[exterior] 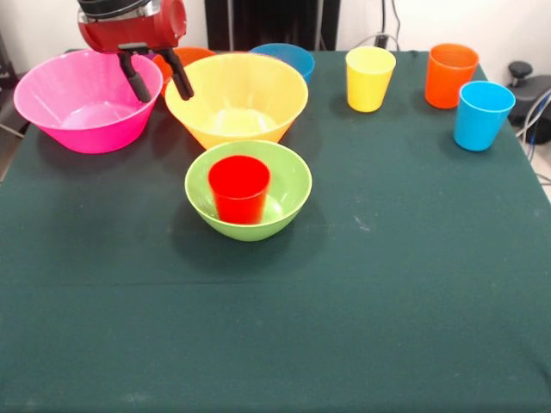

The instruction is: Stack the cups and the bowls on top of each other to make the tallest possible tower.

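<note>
A red cup [238,188] stands upright inside the lime green bowl [288,191] near the table's middle. Behind it sits the large yellow-orange bowl [236,97], and the large pink bowl [86,100] stands at the left. The small orange bowl [191,55] and the small blue bowl [288,57] peek out behind the yellow-orange bowl. A yellow cup [369,77], an orange cup [450,75] and a light blue cup [482,114] stand at the far right. The purple cup is out of view. My gripper [161,89] is open and empty, hanging between the pink and yellow-orange bowls.
The dark green tablecloth [344,327] covers the table. Cables and a black object [527,86] lie off the table's right edge.
</note>
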Motion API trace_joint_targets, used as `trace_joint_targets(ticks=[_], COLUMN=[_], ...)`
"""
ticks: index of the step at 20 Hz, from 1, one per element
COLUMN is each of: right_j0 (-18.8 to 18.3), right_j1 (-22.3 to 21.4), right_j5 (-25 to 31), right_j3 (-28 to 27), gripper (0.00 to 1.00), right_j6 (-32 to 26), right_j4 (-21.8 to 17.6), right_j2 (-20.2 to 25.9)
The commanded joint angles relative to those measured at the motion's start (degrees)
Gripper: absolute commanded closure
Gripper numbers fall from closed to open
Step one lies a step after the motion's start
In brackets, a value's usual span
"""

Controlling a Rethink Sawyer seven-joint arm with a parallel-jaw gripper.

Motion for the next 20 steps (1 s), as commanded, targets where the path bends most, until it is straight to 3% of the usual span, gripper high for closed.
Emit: trace_joint_targets(ticks=[1, 14, 20], right_j0=[1.6, 2.1, 4.7], right_j1=[4.6, 3.8, 2.9], right_j5=[-2.9, -3.8, -2.3], right_j3=[-0.3, 0.6, 0.5], gripper=[0.00, 0.00, 0.00], right_j6=[-11.6, -9.7, -8.8], right_j4=[-3.4, -4.0, -5.0], right_j2=[0.3, -0.2, -1.0])
